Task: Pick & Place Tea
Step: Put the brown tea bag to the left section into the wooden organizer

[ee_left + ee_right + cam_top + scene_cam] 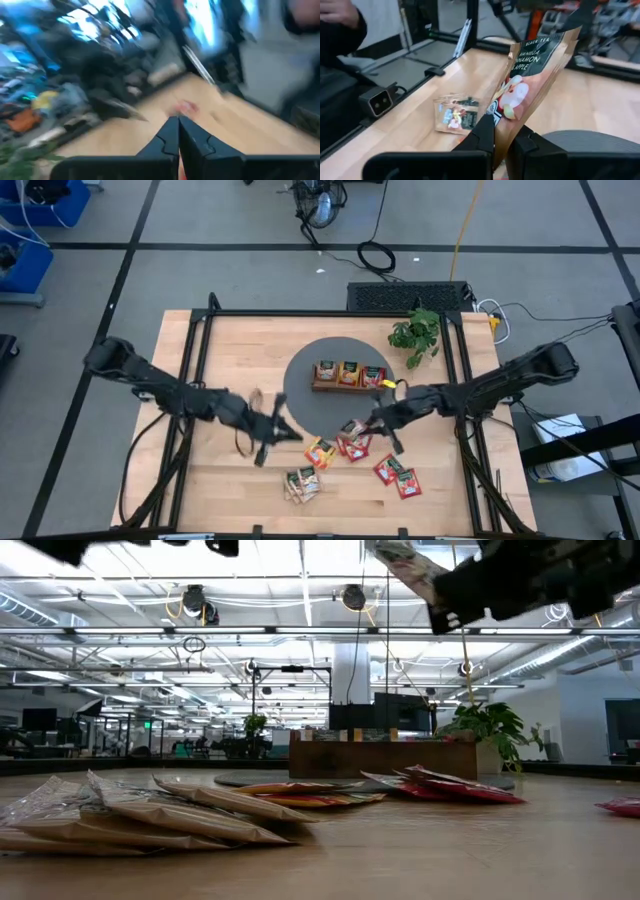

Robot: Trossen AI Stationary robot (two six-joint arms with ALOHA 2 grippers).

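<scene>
My right gripper (376, 420) (501, 142) is shut on a tan tea sachet (532, 75) (400, 562) and hangs over the dark round mat (300, 385), near the mat's front edge. Several red, orange and green-and-tan tea sachets (355, 446) lie flat on the table in front of the mat. More sachets stand in the brown wooden tray (348, 387) on the mat. My left gripper (285, 432) (178, 135) is shut, left of the loose sachets; I see nothing between its fingers. My right gripper pinches one end of the tan sachet (504, 131) between its two fingers. The fingers come roughly level from the table's right side. The sachet sticks out past the fingertips, tilted, lifted well clear of the table.
A green leafy plant (416, 335) stands at the table's far right, behind the tray. A green-and-tan pile of sachets (302, 484) lies near the front edge. Two red sachets (398, 476) lie to the right of it. A person's hand (340, 12) shows beyond the table.
</scene>
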